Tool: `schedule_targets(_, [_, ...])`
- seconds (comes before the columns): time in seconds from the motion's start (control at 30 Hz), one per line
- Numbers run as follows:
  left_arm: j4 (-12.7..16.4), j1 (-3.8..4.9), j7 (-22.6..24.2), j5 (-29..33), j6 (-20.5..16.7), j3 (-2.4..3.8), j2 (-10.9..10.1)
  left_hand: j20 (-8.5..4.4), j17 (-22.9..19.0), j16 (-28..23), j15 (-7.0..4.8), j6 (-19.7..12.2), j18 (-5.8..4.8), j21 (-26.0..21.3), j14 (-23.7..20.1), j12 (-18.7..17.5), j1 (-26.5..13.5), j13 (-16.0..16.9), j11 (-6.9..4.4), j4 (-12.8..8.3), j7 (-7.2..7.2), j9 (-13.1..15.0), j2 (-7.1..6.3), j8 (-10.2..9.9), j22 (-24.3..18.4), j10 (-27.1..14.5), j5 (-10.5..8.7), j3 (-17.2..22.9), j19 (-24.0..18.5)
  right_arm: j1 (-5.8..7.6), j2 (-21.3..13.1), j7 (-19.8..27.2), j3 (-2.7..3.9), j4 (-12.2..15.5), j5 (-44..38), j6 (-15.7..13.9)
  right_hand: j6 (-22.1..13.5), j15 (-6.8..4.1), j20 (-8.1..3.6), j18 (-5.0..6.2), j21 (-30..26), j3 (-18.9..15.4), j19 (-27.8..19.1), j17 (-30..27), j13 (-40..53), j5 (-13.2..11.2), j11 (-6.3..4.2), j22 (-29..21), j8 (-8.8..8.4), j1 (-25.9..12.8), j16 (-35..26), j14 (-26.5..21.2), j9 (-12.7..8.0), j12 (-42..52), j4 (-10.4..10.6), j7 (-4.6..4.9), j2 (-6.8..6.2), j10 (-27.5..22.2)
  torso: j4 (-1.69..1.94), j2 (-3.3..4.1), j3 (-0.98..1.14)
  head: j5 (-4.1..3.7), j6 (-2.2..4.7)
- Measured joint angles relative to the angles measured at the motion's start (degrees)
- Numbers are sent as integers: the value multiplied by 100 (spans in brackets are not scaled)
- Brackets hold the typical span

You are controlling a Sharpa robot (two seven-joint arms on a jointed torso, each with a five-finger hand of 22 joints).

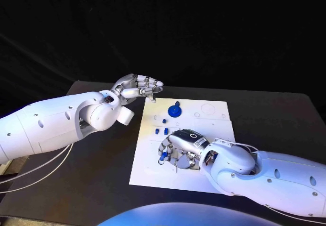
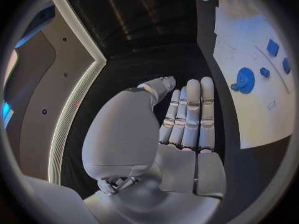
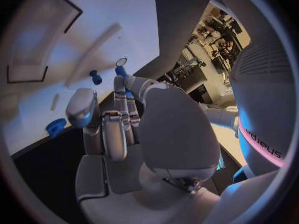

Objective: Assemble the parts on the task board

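The white task board (image 1: pixel 210 123) lies in the middle of the table. On its far half stands a round blue gear (image 1: pixel 175 111), with small blue parts (image 1: pixel 164 121) just nearer. My right hand (image 1: pixel 179 150) is over the board's left middle, fingertips well above its surface. In the right wrist view a small blue part (image 3: pixel 120 71) shows pinched at its fingertips. A blue peg (image 3: pixel 95 76) and the gear (image 3: pixel 55 127) lie beyond. My left hand (image 1: pixel 139 87) hovers off the board's far left corner and holds nothing; its fingers (image 2: pixel 190 117) lie side by side.
The black table (image 1: pixel 95 165) has bare surface left of the board and to its right. The board (image 2: pixel 249 109) bears printed outlines and round recesses near its far right corner (image 1: pixel 207 111).
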Motion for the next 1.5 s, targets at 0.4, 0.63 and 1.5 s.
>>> schedule_targets(0.4, [2,1,1,-1,0,0,11,0,0,0,0,0,0,0,0,0,0,0,0,0,0,0,0,0,0,0,0,0,0,-100,68,23,-9,-48,-39,95,14,1,0,0,0,-1,0,-1,0,-10,-7,0,1,-30,0,1,0,1,0,-11,-12,11,-2,2,5,30,-31])
schedule_targets(0.63, [2,1,0,-1,0,0,8,0,0,0,0,0,0,0,0,0,0,0,0,0,0,-1,0,0,0,0,0,0,0,-111,67,20,-7,-60,-61,114,14,2,0,0,0,-2,0,-2,-2,-15,0,0,1,-36,0,1,0,1,0,-11,-5,19,-2,1,5,37,-34])
schedule_targets(1.5, [5,1,-7,-1,5,0,-1,20,1,0,0,-20,0,0,0,23,0,0,0,0,-20,5,0,0,0,1,0,0,-20,-115,191,-145,-11,-167,-173,273,-395,45,63,0,-191,-178,-62,-8,22,79,52,-47,-93,-458,0,0,427,-210,-157,136,-205,-220,-1,-3,0,18,-47])
